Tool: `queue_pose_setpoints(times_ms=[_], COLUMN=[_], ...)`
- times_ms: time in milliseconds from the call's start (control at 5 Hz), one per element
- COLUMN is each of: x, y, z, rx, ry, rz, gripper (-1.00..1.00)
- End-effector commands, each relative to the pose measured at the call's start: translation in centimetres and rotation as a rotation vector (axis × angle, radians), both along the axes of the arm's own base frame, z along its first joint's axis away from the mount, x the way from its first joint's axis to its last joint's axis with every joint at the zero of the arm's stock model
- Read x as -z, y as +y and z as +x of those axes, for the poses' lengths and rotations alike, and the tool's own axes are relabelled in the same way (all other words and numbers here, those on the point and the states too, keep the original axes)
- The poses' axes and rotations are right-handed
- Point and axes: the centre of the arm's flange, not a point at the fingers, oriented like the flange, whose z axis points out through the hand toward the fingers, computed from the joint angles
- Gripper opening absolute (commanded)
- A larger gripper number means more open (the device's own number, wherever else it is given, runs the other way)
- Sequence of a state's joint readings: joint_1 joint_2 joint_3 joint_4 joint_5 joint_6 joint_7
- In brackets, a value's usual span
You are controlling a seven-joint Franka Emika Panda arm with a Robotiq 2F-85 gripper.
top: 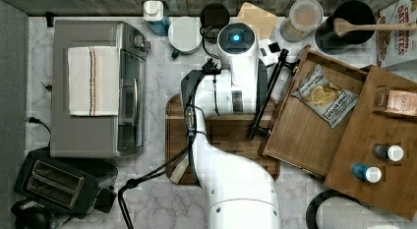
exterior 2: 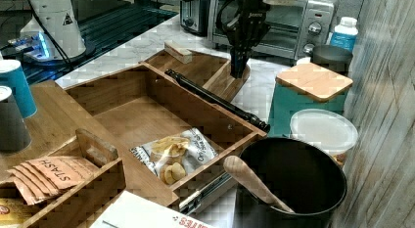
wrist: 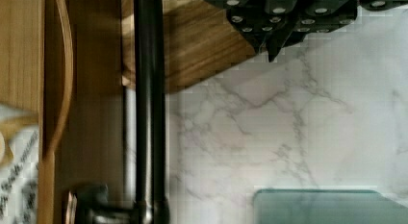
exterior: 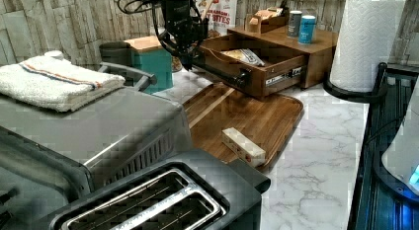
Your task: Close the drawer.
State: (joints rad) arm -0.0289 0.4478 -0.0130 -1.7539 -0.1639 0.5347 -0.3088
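Note:
The drawer (top: 305,135) stands pulled out of its cabinet, a chip bag (top: 324,95) lying on its wood-grain bottom (exterior 2: 132,118). A black bar handle (exterior 2: 215,100) runs along the drawer front (exterior: 257,72). My gripper (exterior 2: 238,71) points down, shut and holding nothing, just outside the drawer front near one end of the handle (wrist: 146,113). It hangs over the marble beside the corner of the dark cutting board (exterior 2: 195,69). In the wrist view my gripper (wrist: 269,43) is apart from the handle, with a strip of counter between them.
A small wooden block (exterior: 243,146) lies on the cutting board (exterior: 247,116). A teal canister with a wooden lid (exterior 2: 308,91) stands close behind my gripper. A black pot with a wooden spoon (exterior 2: 288,189) sits by the drawer's corner. The cabinet top (top: 378,121) carries small bottles.

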Motion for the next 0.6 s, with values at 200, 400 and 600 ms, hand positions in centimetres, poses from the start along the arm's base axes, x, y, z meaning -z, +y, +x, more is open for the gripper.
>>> queue_pose_setpoints(times_ms=[200, 400, 600], x=[-1.7, -0.3, 0.0], y=[-3.5, -4.8, -6.0], z=[5.4, 4.5, 3.5], rx=[-0.102, -0.092, -0.067], ry=[-0.051, -0.041, -0.012], rz=[-0.064, -0.046, 0.009], gripper=[-1.00, -1.00, -1.00])
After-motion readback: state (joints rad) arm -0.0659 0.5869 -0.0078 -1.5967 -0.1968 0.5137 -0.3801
